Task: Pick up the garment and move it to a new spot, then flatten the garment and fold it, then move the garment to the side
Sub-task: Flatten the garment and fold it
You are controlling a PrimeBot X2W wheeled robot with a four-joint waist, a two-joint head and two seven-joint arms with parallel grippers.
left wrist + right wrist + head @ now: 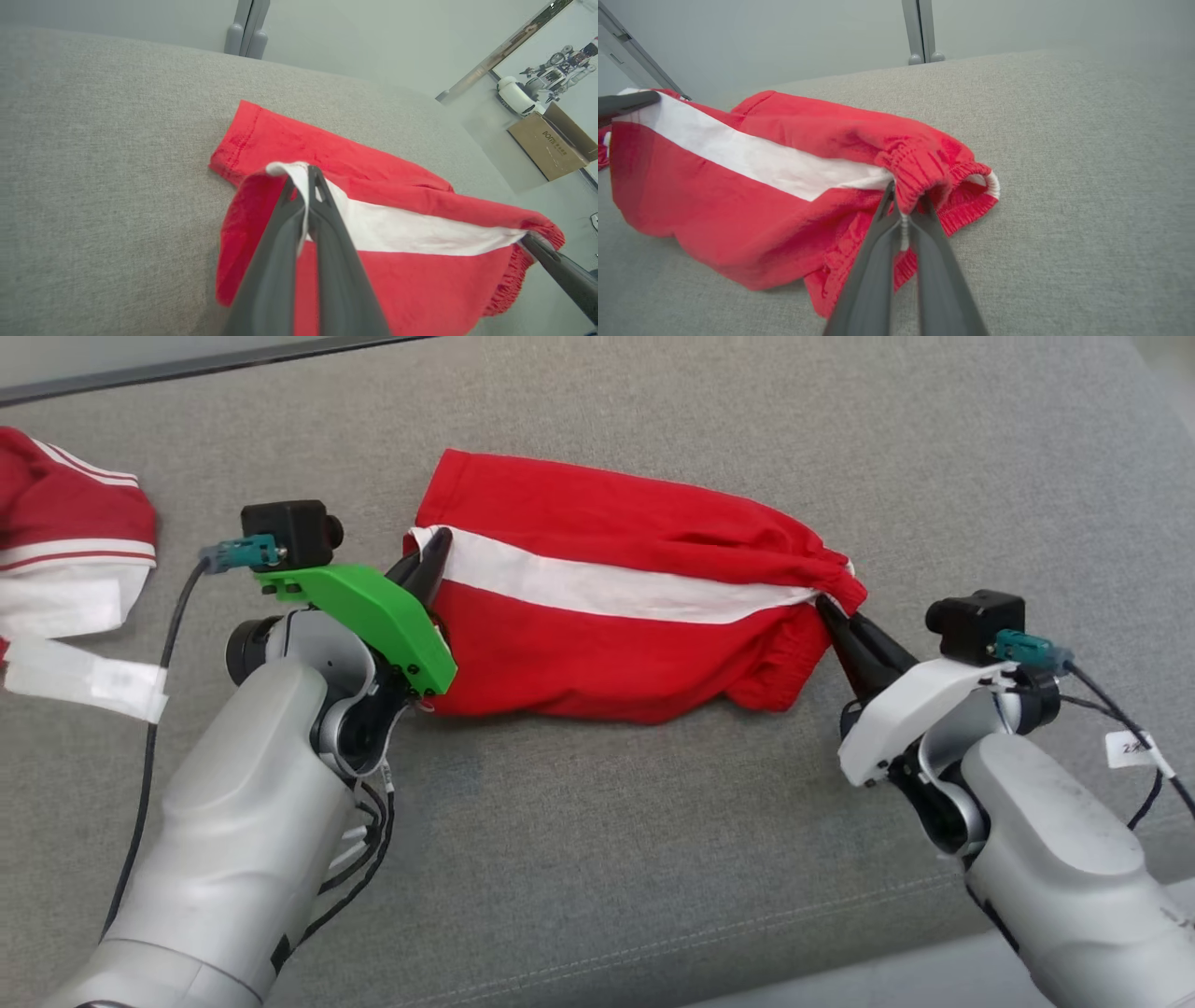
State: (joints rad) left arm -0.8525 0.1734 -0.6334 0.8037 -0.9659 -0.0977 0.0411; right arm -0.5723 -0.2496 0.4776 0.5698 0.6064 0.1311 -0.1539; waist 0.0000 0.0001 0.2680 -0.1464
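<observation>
Grey upholstery (597, 859), red shorts (607, 653) gripped endwise by left pincer (431, 555) and right pincer (826, 609), second garment (75, 523) cropped

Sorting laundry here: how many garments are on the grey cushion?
2. The red shorts with a white stripe lie in the middle, pinched at either end by the left gripper and right gripper. Another red-and-white garment sits far left, partly cropped.

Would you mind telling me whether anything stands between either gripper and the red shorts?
Nothing visible does: the left gripper is shut on the red shorts at the hem end of the white stripe, the right gripper on the elastic waistband.
</observation>
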